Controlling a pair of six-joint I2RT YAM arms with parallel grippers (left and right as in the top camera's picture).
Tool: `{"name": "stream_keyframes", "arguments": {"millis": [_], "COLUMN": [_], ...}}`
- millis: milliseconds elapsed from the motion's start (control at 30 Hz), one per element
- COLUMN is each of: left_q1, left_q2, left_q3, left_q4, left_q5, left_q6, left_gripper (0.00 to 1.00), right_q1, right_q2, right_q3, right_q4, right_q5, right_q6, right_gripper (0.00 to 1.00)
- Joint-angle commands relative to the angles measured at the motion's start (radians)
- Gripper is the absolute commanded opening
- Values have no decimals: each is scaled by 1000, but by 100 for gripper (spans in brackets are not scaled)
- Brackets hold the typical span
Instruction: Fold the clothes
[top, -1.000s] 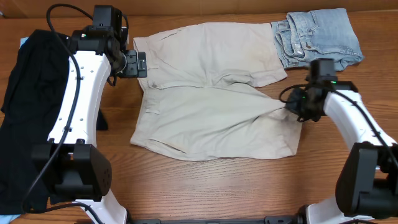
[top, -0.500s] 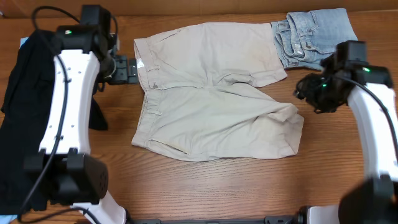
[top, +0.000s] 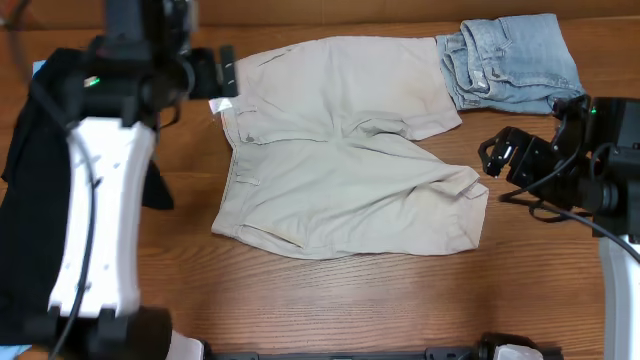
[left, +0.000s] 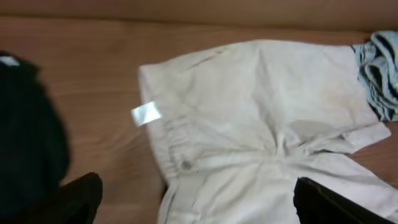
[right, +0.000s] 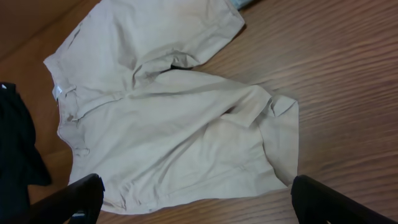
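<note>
The left arm (top: 110, 200) and right arm (top: 622, 275) are each made of smooth white shells joined by black housings. Thin black cables (top: 545, 200) are looped just behind the black right fingers (top: 490, 155), and a small green light (top: 592, 110) is seen further back. The left fingers (top: 228, 70) are black with pale markings.

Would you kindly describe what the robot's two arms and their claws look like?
Both arms have smooth white link shells, as on the left arm and right arm, joined by black joint housings. A thin black cable runs along the left arm. The left claw and right claw are black with two blocky fingers. A small green light glows near the right wrist.
</note>
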Motion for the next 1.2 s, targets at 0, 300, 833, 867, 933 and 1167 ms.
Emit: {"name": "stream_keyframes", "arguments": {"millis": [0,300,833,867,933,1167], "left_q1": [-28,-77,-84,-82,-76,-30], "left_q2": [182,475,641,646,646,646], "left_q3": [-53,-53,-53,-53,-54,-53], "left_q4": [56,79,32,31,32,23], "left_q5": [113,149,5,-10,-48,-164], "left_q6": [48,44,21,14,-2,3], "left_gripper": [99,93,95,95,96,100], "right_q1": [5,5,5,5,5,5], "right_q2": [27,92,123,124,127,159], "right_q3": [5,4,-2,-2,-2,-9], "right_q4": [0,-2,5,5,5,10], "right_q5": [-35,-35,-31,-31,-32,-31], "right_q6": [1,1,1,1,1,0], "right_gripper": [100,100,100,100,100,100]}}
